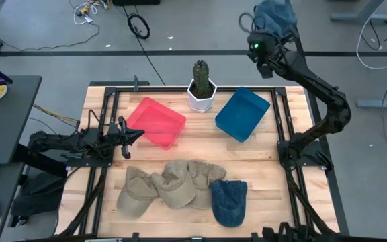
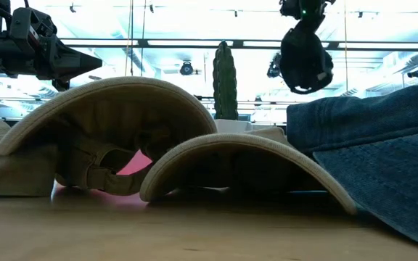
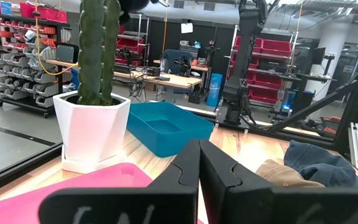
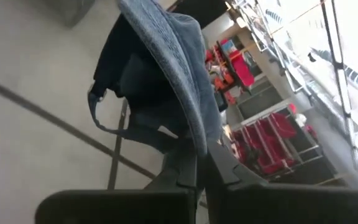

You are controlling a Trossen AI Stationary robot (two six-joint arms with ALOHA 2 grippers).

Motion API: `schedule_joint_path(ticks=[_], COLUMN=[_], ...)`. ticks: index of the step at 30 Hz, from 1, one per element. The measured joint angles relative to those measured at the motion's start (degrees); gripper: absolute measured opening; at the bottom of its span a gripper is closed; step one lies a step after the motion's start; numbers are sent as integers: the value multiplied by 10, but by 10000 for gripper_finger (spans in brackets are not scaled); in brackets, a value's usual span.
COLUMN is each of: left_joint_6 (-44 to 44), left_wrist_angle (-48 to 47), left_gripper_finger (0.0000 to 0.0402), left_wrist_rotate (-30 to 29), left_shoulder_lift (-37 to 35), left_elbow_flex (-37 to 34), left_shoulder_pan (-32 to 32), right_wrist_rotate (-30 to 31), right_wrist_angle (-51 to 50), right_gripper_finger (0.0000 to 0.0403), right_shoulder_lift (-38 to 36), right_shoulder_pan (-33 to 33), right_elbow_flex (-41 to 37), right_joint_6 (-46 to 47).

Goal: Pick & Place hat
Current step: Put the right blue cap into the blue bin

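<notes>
A blue denim hat (image 1: 274,13) is up in the air past the table's far right corner, held by my right gripper (image 1: 266,37), which is shut on it. In the low view this hat (image 2: 307,61) hangs dark under the gripper (image 2: 303,11). Near the table's near edge lie several tan caps (image 1: 170,185) and another blue denim cap (image 1: 228,200), resting on their brims and crowns. My left gripper (image 1: 140,133) is shut and empty, hovering level at the pink tray's (image 1: 155,121) near-left side. My right gripper pinches the denim hat between its two fingers at the brim's edge (image 4: 197,134). The hat is lifted clear of the table. Its crown and back strap (image 4: 104,127) hang away beyond the fingers.
A blue tray (image 1: 242,113) sits at the far right of the table and the pink tray at far left. Between them a cactus in a white pot (image 1: 201,86) stands at the far edge. Bare wood (image 1: 247,158) shows between the trays and the caps.
</notes>
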Motion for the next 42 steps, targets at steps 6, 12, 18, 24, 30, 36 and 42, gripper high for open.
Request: schedule_joint_path(ticks=[6, 12, 18, 24, 30, 36, 42], left_joint_6=[0, 0, 0, 0, 0, 0, 0], left_wrist_angle=[0, 0, 0, 0, 0, 0, 0], left_gripper_finger=[5, 5, 5, 5, 5, 5, 5], left_wrist_rotate=[0, 0, 0, 0, 0, 0, 0], left_shoulder_lift=[0, 0, 0, 0, 0, 0, 0], left_elbow_flex=[0, 0, 0, 0, 0, 0, 0], left_shoulder_pan=[0, 0, 0, 0, 0, 0, 0], right_wrist_rotate=[24, 32, -4, -64, -93, -126, -181], right_wrist_angle=[-160, -255, -273, -431, -439, -440, -440], right_gripper_finger=[1, 1, 0, 0, 0, 0, 0], right_shoulder_lift=[-1, -1, 0, 0, -9, -7, -7], right_shoulder_pan=[56, 132, 199, 205, 245, 302, 342], right_elbow_flex=[-17, -96, -172, -190, -194, -193, -193], right_joint_6=[130, 265, 376, 568, 599, 636, 673])
